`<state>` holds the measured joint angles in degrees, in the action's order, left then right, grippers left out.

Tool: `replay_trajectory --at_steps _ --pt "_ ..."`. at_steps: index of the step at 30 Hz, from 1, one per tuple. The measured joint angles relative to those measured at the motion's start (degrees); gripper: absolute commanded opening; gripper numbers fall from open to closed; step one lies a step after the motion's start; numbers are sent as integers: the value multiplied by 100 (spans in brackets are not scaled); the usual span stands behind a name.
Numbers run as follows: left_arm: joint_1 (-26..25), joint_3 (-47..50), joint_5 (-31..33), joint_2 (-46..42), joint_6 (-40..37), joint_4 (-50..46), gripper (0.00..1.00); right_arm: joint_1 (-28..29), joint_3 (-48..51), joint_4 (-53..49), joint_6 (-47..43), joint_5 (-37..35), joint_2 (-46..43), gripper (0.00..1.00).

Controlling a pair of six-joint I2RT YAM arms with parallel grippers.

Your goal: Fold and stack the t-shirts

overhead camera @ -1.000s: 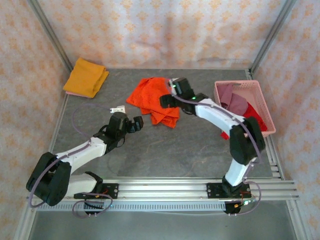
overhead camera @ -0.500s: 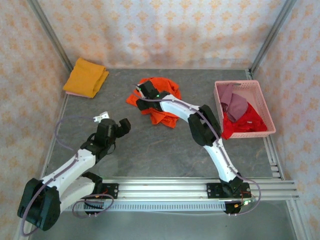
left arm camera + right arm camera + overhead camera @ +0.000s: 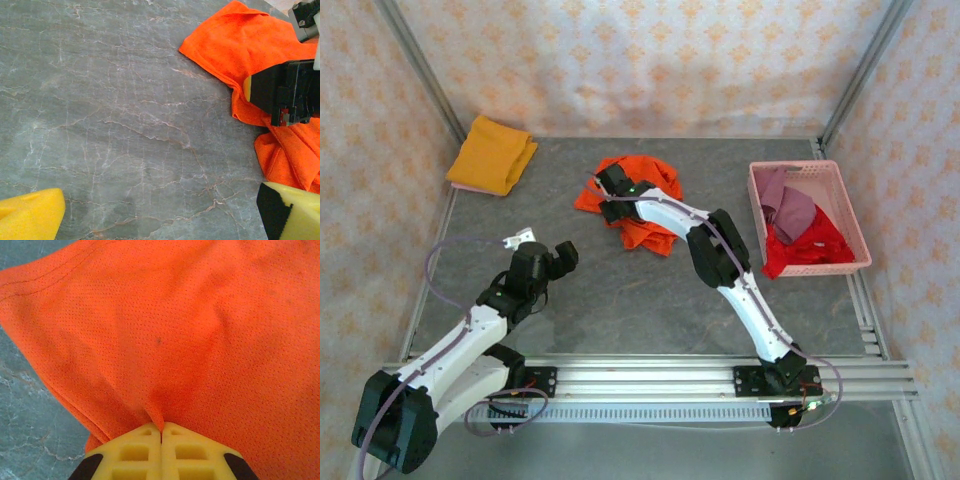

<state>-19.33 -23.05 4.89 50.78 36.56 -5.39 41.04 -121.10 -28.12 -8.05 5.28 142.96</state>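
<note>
Orange t-shirt [image 3: 642, 236] lay crumpled mid-tabletop [image 3: 650, 300], the right jaws clenched on a pinched ridge of its cloth near its far-left edge. The left jaws hung released, spread wide over bare grey stone just left of it. A folded mustard t-shirt [image 3: 492, 153] sat in the far-left corner. A red t-shirt [image 3: 810, 250] and a mauve t-shirt [image 3: 790, 205] lay in the pink lattice basket [image 3: 820, 168].

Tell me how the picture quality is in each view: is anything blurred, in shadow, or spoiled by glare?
Top external: the light is even and diffuse, with only faint shadows on the table and no glare; the orange t-shirt looks slightly soft. Left wrist: the table's veins are sharp; the open left gripper is cropped at both bottom corners. Right wrist: the shirt's weave is crisp above the shut right gripper.
</note>
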Motion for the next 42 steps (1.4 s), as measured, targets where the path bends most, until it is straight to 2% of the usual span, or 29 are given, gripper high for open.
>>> replay_trajectory --at_steps 4,6,10,14,15,16,18,26,31,36,39,42 --pt "0 -2 -11 170 -173 -2 100 2 315 70 101 -74 -313 0" --pt "0 -2 -37 299 -243 2 100 0 671 155 181 -151 -684 8" --pt "0 -13 -188 621 -348 46 100 -90 1331 535 472 -229 -1631 0" --pt "0 -144 -424 1045 -369 131 100 -417 1816 990 968 -63 -2479 0" --pt "0 -192 -476 1145 -374 175 100 -527 1965 1139 1102 44 -2645 7" --pt "-2 -249 -553 1259 -387 232 100 -660 2155 1305 1261 203 -2822 7" --pt "-22 -361 -675 1473 -409 382 100 -911 2457 1515 1519 566 -3060 0" --pt "-737 -850 -1167 2559 -636 1484 100 -1373 3440 2376 2787 1652 -3276 0" --pt "-960 -1360 -1687 3560 -1410 2264 100 -1639 3681 2616 3397 2061 -3320 0" --pt "-973 -2225 -1926 4579 -2221 2376 100 -1764 3683 2734 3602 2179 -3322 0" --pt "-964 -2651 -1980 5025 -2490 2354 94 -1759 3689 2736 3659 2201 -3324 0" --pt "-964 -3042 -2013 5440 -2601 2341 74 -1779 3729 2743 3687 2210 -3351 2"
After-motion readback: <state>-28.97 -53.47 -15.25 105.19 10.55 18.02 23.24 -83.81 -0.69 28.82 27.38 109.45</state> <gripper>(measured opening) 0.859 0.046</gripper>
